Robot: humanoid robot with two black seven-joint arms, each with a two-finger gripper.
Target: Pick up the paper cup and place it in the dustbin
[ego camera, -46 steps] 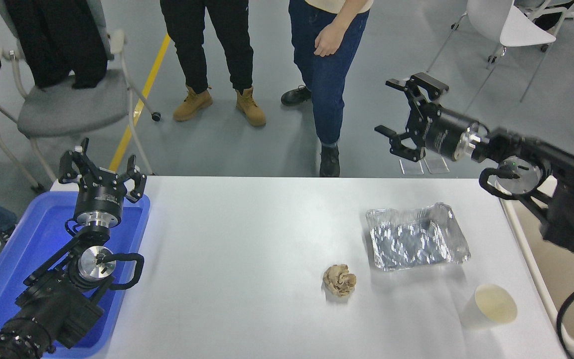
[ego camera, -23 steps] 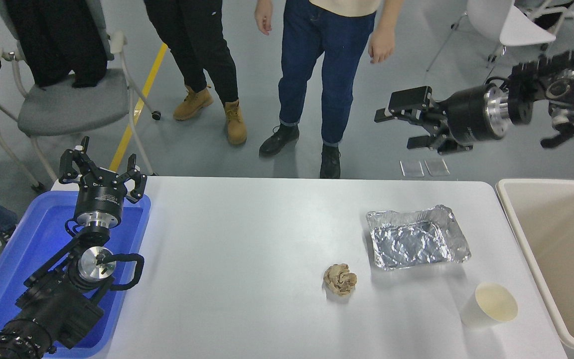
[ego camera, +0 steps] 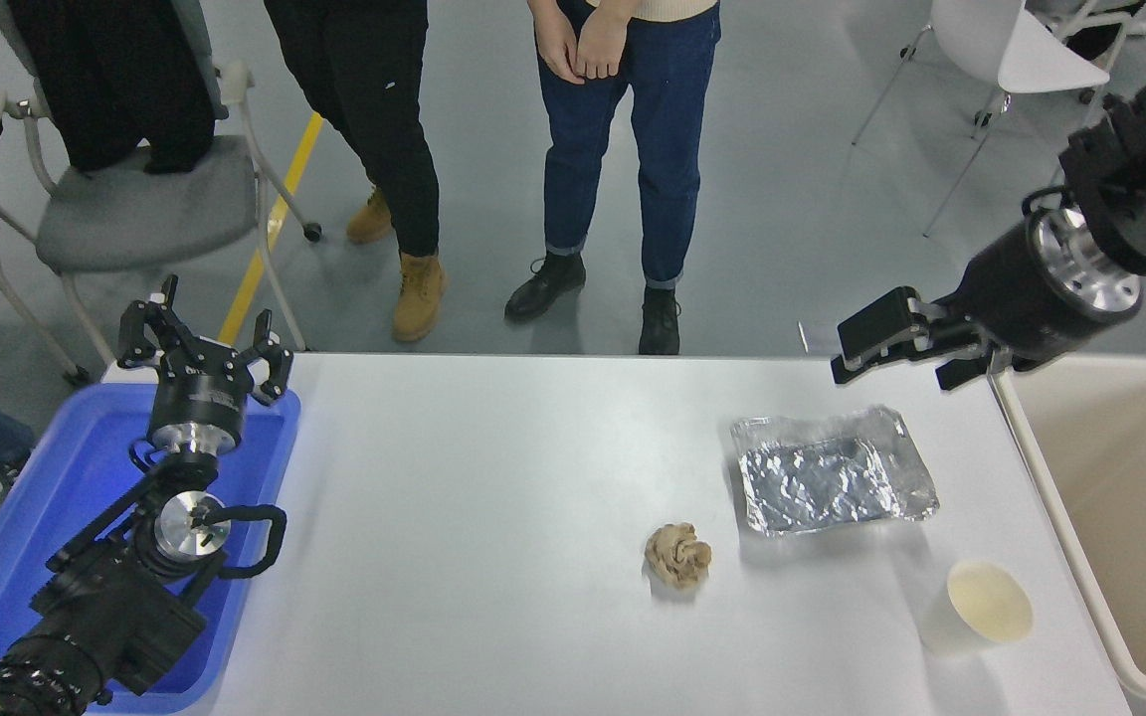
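- Right claw point(ego camera: 896, 353) hangs high over the tabletop's point(ego camera: 493, 477) far right corner, its jaws spread wide and holding nothing, so I judge the reach has barely begun.
- The paper cup point(ego camera: 979, 609) stands upright well nearer the camera than that claw, at the tabletop's near right, mouth up and free to be grasped from above or the side.
- It is small, white and tapered, cream inside, apparently empty.
- The dustbin point(ego camera: 1120, 656) sits just right of the cup, beside the claw's arm: a short carry.
- Between claw and cup lies a foil tray point(ego camera: 832, 472); a crumpled paper ball point(ego camera: 677, 557) sits further left.
- Left claw point(ego camera: 203, 348) is parked over the blue tray point(ego camera: 26, 517), fingers apart.
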